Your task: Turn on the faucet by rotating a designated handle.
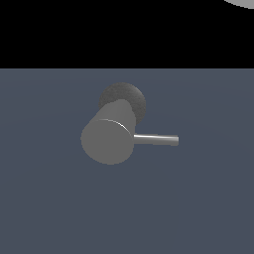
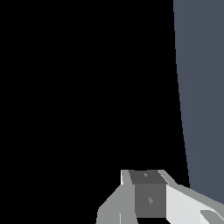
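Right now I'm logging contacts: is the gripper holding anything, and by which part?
Nothing is held. The handle juts free from the faucet, and the gripper shows nothing between its fingers.

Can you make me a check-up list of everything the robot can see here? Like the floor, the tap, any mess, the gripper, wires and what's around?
Surface: plain blue-grey floor, bare around the fixture.
Faucet: dull grey thick cylinder with a flat round end, joined to a darker rough round base.
Handle: thin grey rod sticking out sideways toward the exterior view's right, nothing touching it.
Clutter: nothing seen.
Gripper: only a grey and white part shows in the wrist view; fingertips hard to make out, so open or shut cannot be told. Not in the exterior view.
Cables: nothing seen.
Surroundings: black background; a pale curved shape at the top corner, unidentifiable.
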Controlling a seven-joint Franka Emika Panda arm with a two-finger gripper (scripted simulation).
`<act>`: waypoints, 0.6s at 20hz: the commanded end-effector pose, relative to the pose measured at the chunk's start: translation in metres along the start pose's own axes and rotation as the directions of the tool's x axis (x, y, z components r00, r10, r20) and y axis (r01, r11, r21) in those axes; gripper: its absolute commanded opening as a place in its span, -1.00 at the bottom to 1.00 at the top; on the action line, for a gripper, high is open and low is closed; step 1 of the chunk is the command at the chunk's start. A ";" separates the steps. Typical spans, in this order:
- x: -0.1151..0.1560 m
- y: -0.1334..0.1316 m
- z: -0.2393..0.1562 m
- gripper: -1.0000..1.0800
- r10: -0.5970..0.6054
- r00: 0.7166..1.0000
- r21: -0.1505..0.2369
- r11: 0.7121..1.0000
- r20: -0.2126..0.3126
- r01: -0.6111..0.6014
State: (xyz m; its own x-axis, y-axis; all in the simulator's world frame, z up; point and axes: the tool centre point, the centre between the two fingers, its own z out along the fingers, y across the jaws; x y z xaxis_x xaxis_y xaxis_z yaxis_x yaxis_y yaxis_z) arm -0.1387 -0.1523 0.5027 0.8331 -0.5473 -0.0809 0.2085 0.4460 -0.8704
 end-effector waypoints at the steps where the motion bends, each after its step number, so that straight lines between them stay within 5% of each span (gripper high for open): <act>1: 0.015 0.008 -0.013 -1.00 0.045 0.997 0.064 0.997 -0.064 -0.041; 7: 0.050 0.039 -0.049 -1.00 0.178 0.961 0.206 0.969 -0.212 -0.134; 12: 0.074 0.075 -0.081 -1.00 0.301 0.896 0.313 0.929 -0.327 -0.198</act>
State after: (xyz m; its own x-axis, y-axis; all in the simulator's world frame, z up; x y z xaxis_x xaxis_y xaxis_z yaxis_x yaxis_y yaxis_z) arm -0.1057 -0.2109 0.4086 0.6716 -0.5937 -0.4433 0.1920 0.7173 -0.6698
